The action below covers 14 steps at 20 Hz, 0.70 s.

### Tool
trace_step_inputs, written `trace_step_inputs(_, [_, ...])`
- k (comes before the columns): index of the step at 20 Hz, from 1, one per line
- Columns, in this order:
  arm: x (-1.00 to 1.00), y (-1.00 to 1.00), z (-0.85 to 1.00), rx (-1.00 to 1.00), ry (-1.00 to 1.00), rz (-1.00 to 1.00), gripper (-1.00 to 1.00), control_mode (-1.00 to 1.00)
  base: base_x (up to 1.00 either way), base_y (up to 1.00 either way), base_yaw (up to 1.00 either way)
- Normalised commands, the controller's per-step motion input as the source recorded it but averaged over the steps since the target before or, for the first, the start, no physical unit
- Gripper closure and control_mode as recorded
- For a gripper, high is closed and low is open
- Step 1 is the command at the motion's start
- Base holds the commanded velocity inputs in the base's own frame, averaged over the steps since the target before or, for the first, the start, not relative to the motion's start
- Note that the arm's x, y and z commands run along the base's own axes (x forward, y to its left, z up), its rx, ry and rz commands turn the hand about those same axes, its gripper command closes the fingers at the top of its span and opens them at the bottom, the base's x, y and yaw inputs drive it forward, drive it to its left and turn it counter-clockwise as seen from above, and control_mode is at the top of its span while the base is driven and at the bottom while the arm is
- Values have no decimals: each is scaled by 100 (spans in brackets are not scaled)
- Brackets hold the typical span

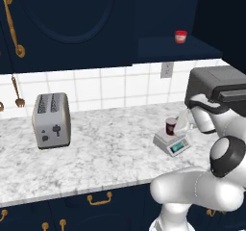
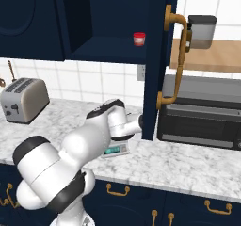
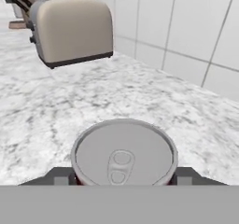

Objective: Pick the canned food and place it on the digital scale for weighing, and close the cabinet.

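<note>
The canned food (image 1: 170,125) is a dark maroon can standing upright on the platform of the light grey digital scale (image 1: 173,144), whose teal display faces the counter's front. My gripper (image 1: 176,125) reaches it from the right. In the hand view the can's silvery top (image 3: 122,157) sits between my two dark fingertips (image 3: 59,176), which press its sides. The navy wall cabinet stands open, its door (image 2: 156,55) with the long brass handle (image 2: 177,55) swung out above the scale (image 2: 116,150).
A small red-and-white container (image 1: 180,36) stands on the open cabinet's shelf. A grey toaster (image 1: 52,120) is at the counter's left. A dark toaster oven (image 2: 202,119) sits at the right beside the door. Navy drawers run below the marble counter (image 1: 105,153).
</note>
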Motion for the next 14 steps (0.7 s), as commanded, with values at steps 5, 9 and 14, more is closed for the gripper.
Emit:
trace_step_inputs(5, [-15,0,22,0,-7,0,-100,-100,0,0,0])
trace_step_inputs(9, [-10,0,34,0,-4,0,-100,-100,0,0,0])
trace_step_inputs(14, [-30,2,44,0,-14,0,-100,-100,0,0,0])
